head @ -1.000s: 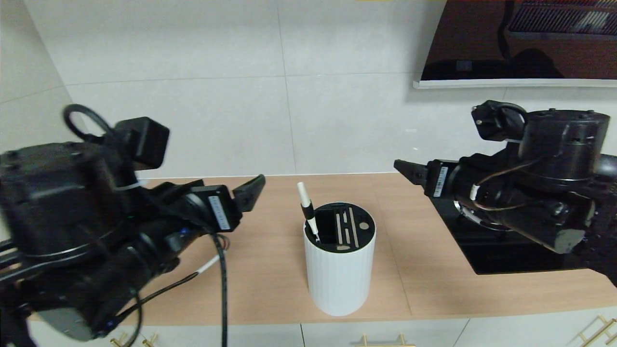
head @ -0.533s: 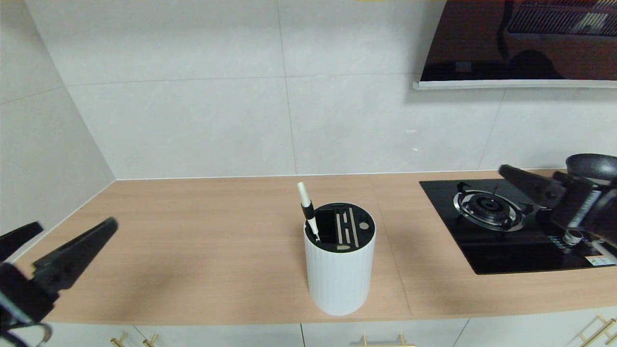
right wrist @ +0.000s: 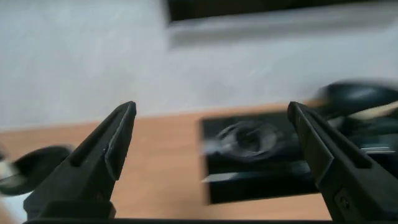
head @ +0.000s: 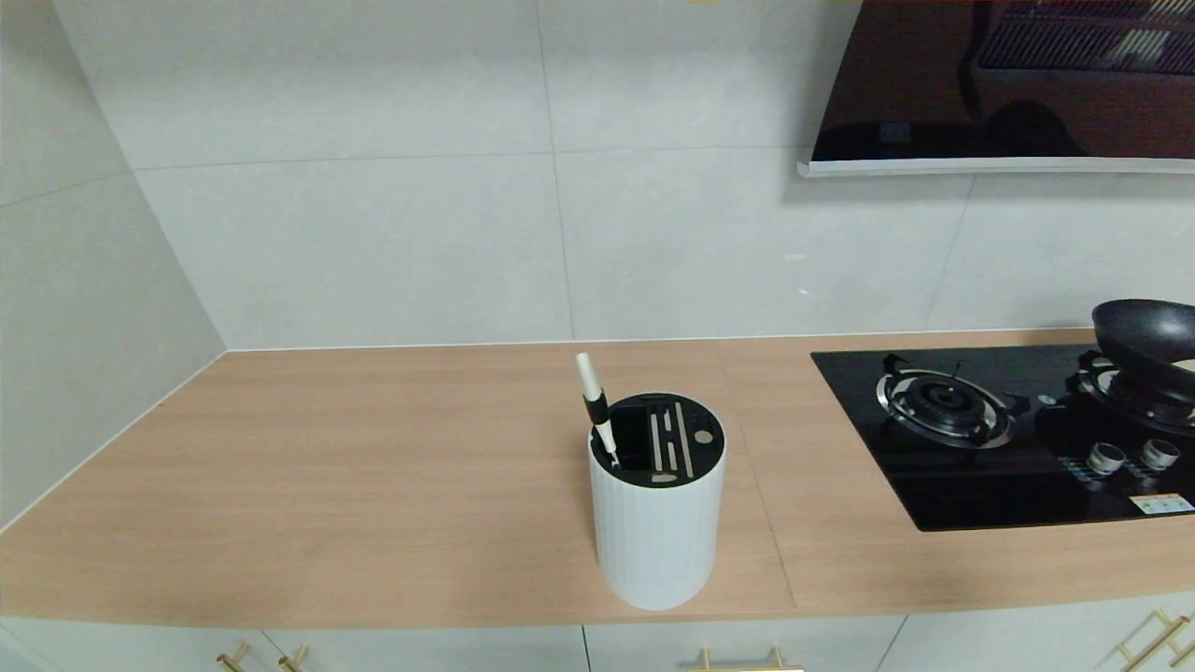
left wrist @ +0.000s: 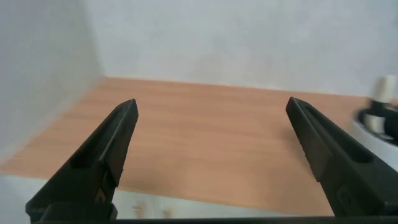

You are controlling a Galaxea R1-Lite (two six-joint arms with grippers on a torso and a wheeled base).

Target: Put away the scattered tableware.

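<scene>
A white ribbed utensil holder [head: 659, 523] with a black slotted top stands near the front edge of the wooden counter [head: 392, 467]. One white-and-black handled utensil [head: 595, 406] sticks up from its left slot, leaning left. The left wrist view has my left gripper [left wrist: 211, 109] open above the counter's left part, nothing between its fingers, with the holder [left wrist: 378, 121] at the frame edge. My right gripper [right wrist: 211, 112] is open too, held in the air facing the hob [right wrist: 273, 152].
A black gas hob [head: 1008, 439] with two burners and knobs fills the counter's right end, a dark pan [head: 1144, 336] on its far burner. A range hood [head: 999, 84] hangs above. Tiled walls close the back and left. Drawer handles [head: 742, 661] show below.
Both arms have drawn back out of the head view, the left one to the left and down, the right one to the right. The holder and utensil have not moved.
</scene>
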